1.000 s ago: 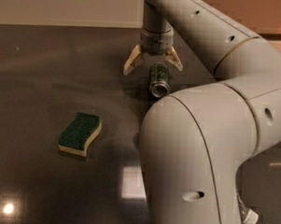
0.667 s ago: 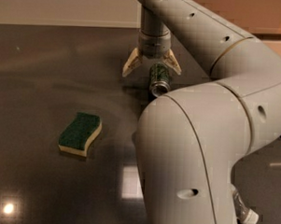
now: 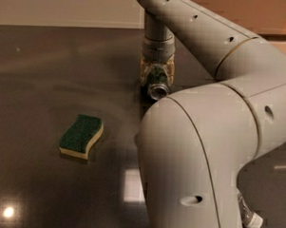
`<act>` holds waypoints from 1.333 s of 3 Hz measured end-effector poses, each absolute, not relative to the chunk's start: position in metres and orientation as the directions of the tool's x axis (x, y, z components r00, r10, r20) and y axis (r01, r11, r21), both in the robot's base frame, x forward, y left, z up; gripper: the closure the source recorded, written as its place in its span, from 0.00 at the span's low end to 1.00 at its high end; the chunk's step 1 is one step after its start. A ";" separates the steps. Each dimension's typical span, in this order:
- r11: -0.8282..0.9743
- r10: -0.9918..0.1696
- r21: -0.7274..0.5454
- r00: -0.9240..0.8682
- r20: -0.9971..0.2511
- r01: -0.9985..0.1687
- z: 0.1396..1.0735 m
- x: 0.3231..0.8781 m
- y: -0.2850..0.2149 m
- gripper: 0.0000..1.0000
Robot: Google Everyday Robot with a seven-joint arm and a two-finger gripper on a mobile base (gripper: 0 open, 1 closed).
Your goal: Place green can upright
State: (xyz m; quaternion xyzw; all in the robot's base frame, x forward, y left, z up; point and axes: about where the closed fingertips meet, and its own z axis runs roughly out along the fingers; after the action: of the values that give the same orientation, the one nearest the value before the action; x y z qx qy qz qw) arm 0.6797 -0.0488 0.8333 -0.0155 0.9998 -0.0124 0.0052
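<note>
Beyond the sponge [image 3: 81, 136] and to its right, the end effector [image 3: 157, 80] reaches straight down with its fingers pinched on the green can [image 3: 158, 91]. The can lies on its side on the dark worktop [image 3: 49, 74], silver end toward the camera. The grasp looks made, so the next move calls for lifting, turning the can vertical and setting it down squarely. The arm's bulk [image 3: 203, 156] hides the worktop right of the sponge, and the can's far end is covered.
</note>
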 end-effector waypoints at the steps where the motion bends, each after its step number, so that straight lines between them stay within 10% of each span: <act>1: 0.998 -0.023 -0.055 -0.999 -0.035 -0.021 0.840 0.678 -0.054 0.64; 3: 0.993 -0.102 -0.082 -0.983 -0.151 -0.091 0.871 0.666 -0.057 1.00; 4: 0.975 -0.222 -0.029 -0.938 -0.267 -0.222 0.892 0.652 -0.052 1.00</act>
State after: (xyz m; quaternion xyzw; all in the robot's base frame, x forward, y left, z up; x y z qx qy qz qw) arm 0.6518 -0.0522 0.8920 -0.1127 0.9843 0.0006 0.1357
